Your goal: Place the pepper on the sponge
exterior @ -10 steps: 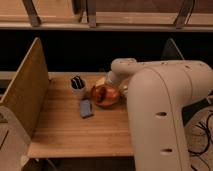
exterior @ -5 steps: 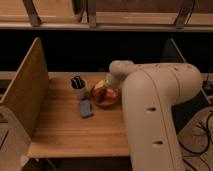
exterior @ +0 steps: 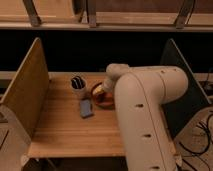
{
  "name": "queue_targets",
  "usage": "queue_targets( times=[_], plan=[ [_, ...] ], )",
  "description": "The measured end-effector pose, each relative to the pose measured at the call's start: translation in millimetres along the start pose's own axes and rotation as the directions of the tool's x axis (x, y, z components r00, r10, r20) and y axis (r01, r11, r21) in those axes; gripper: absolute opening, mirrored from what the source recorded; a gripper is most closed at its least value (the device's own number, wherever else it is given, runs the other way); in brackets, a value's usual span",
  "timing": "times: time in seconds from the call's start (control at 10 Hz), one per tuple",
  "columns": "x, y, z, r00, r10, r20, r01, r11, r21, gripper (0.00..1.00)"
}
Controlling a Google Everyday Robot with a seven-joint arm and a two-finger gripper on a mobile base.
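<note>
While the small reddish-orange pepper [exterior: 99, 94] seems to sit in the round orange bowl [exterior: 104, 103], the flat blue-grey sponge [exterior: 86, 107] just left lies bare: placing is left. You find the gripper [exterior: 103, 91] at the bowl, grip state untellable.

an orange bowl [exterior: 98, 96] sits on a wooden table [exterior: 65, 131]. a white cup [exterior: 78, 89] holding dark utensils stands just beside the bowl.

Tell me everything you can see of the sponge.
The sponge is a small, flat, blue-grey rectangular pad, soft-looking, lying flat and slightly askew on the wooden table. It sits just in front of the white cup and left of the orange bowl, with nothing on it. The claw is over at the bowl, apart from the sponge.
</note>
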Motion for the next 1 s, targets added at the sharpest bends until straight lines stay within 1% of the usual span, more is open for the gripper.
queue_targets(
  times=[0.1, 0.2, 0.3, 0.5, 0.6, 0.7, 0.9, 1.0],
  plan=[
    [-1, 0, 1, 1.0, -0.001, -0.004, 0.001, 1.0, 0.002, 0.77],
    [-4, 0, 2, 1.0, -0.003, -0.004, 0.003, 1.0, 0.005, 0.68],
    [-8, 1, 2, 1.0, -0.008, 0.0, 0.008, 1.0, 0.006, 0.56],
    [-11, 2, 2, 1.0, -0.015, 0.005, 0.015, 1.0, 0.005, 0.37],
    [-13, 3, 2, 1.0, -0.017, 0.008, 0.017, 1.0, 0.004, 0.24],
    [-13, 2, 1, 1.0, -0.016, 0.009, 0.016, 1.0, 0.0, 0.16],
    [-14, 2, 1, 1.0, -0.011, 0.012, 0.011, 1.0, -0.011, 0.01],
    [-16, 1, -1, 1.0, -0.007, 0.016, 0.008, 1.0, -0.017, 0.0]
  ],
)
